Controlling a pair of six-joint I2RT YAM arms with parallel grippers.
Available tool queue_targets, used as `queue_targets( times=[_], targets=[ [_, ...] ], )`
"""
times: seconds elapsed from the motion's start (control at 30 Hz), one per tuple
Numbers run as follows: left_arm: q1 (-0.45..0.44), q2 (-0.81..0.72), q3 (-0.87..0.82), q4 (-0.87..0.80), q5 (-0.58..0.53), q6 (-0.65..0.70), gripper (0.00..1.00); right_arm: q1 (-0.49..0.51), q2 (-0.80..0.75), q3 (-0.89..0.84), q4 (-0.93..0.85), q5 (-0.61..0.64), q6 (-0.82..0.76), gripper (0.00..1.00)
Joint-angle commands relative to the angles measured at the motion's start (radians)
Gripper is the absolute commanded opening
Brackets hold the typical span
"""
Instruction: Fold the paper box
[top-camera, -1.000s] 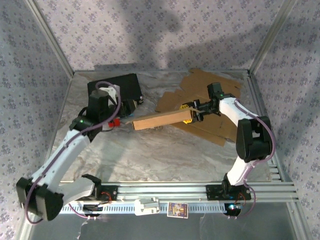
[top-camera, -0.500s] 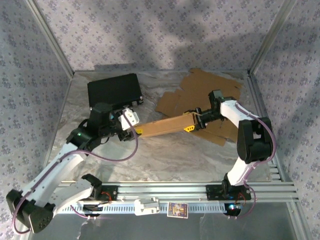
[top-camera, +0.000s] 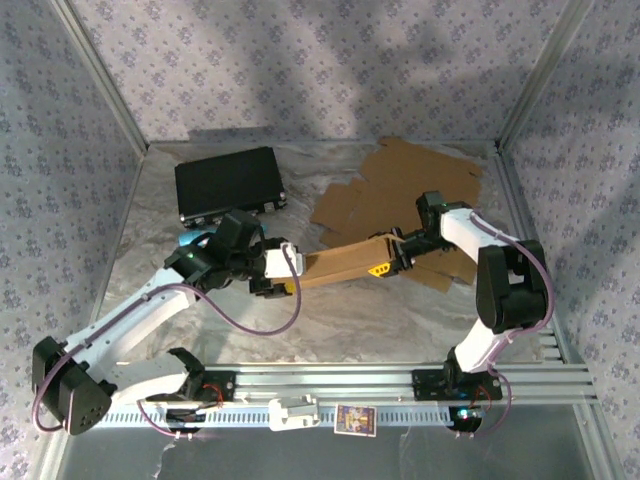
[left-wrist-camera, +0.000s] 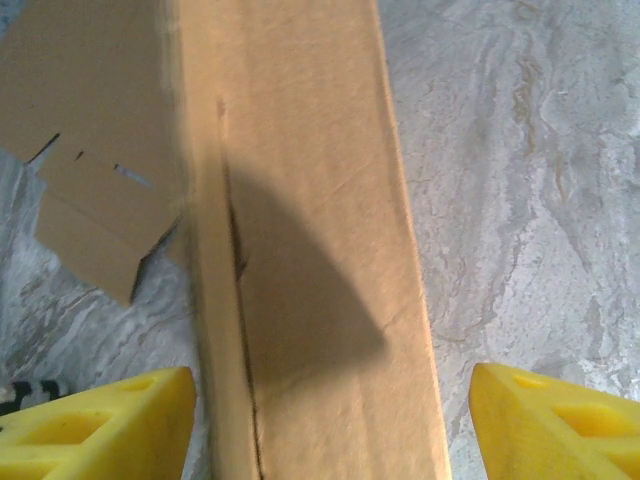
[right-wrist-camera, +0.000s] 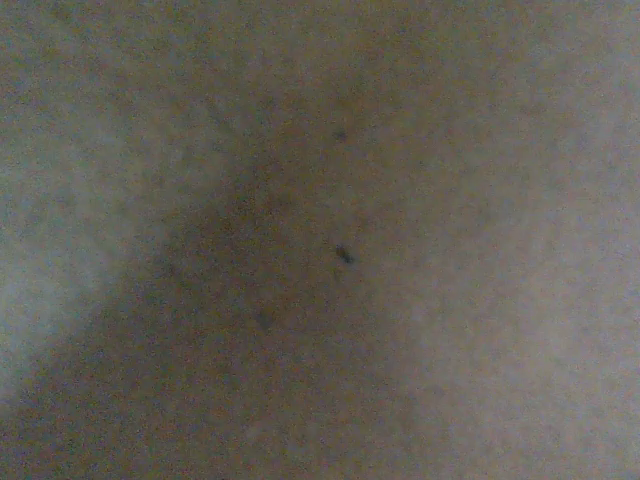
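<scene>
The paper box (top-camera: 340, 263) is a long, flat brown cardboard piece held just above the marble table, running left to right. My right gripper (top-camera: 393, 260) is shut on its right end, a yellow fingertip showing below the edge. In the right wrist view the cardboard (right-wrist-camera: 320, 240) sits blurred, close against the lens. My left gripper (top-camera: 285, 272) is open and straddles the box's left end. In the left wrist view the box (left-wrist-camera: 310, 200) runs between the yellow fingers (left-wrist-camera: 100, 425), with a gap on each side of my left gripper (left-wrist-camera: 330, 425).
Several flat cardboard sheets (top-camera: 400, 185) lie at the back right, under the right arm; one corner (left-wrist-camera: 90, 170) shows left of the box. A black case (top-camera: 228, 180) sits at the back left. A small card (top-camera: 355, 419) rests on the near rail.
My left arm swung right from beside the black case to the box's left end, and its jaws opened wider. The right gripper drew the box slightly nearer and lower.
</scene>
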Motion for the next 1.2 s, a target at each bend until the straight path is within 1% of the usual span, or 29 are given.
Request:
queue_targets(
  times=[0.0, 0.13, 0.27, 0.4, 0.63, 0.77, 0.97, 1.0, 1.07, 1.17],
  targets=[
    [-0.024, 0.018, 0.022, -0.013, 0.020, 0.035, 0.72, 0.022, -0.001, -0.015, 0.005, 0.056, 0.054, 0.40],
    [-0.041, 0.029, 0.005, -0.001, -0.022, 0.056, 0.69, 0.043, 0.009, -0.011, 0.028, 0.051, 0.088, 0.39],
    [-0.049, 0.019, -0.033, 0.025, -0.078, 0.079, 0.64, 0.071, 0.023, -0.013, 0.044, 0.063, 0.109, 0.39],
    [-0.054, 0.024, -0.038, 0.009, -0.073, 0.087, 0.59, 0.091, 0.047, -0.024, 0.089, 0.076, 0.145, 0.40],
    [-0.059, 0.033, -0.041, -0.014, -0.073, 0.113, 0.53, 0.107, 0.083, -0.029, 0.111, 0.093, 0.160, 0.46],
    [-0.059, 0.057, -0.037, -0.030, -0.051, 0.128, 0.48, 0.097, 0.097, -0.043, 0.120, 0.108, 0.154, 0.53],
    [-0.060, 0.093, -0.019, -0.052, -0.017, 0.133, 0.47, 0.066, 0.103, -0.048, 0.104, 0.127, 0.113, 0.65],
    [-0.060, 0.102, -0.013, -0.064, -0.011, 0.135, 0.46, 0.059, 0.100, -0.038, 0.088, 0.133, 0.100, 0.69],
    [-0.060, 0.114, -0.001, -0.080, -0.005, 0.134, 0.44, 0.044, 0.097, -0.018, 0.049, 0.146, 0.067, 0.72],
    [-0.058, 0.127, 0.009, -0.092, 0.004, 0.131, 0.41, 0.028, 0.082, -0.003, 0.016, 0.161, 0.045, 0.75]
  ],
)
